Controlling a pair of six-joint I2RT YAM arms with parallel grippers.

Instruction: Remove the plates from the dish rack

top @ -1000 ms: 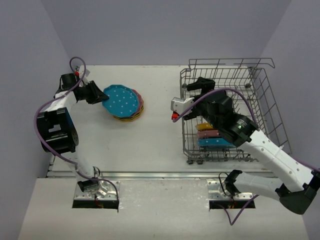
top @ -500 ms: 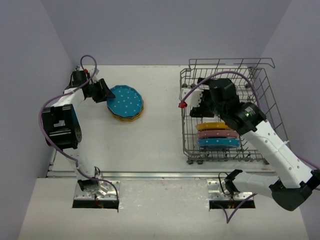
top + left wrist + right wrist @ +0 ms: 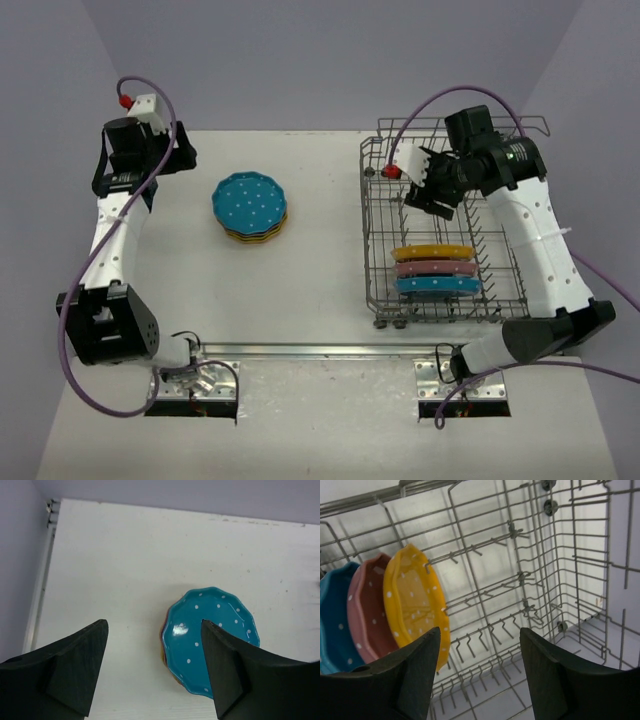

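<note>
Glossy plates point(image 3: 415, 605), metal wire rack point(image 3: 520, 580)

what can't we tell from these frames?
- Plate count in the table stack: the blue top plate covers the rest in the top and left wrist views.
- Blue rack plate: cut off by the right wrist view's left edge.
- Faces of the three rack plates: edge-on in the top view.

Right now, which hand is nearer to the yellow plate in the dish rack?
Right. The right hand hovers over the dish rack just beyond the yellow plate; the left hand is across the table, past the blue-topped stack.
</note>
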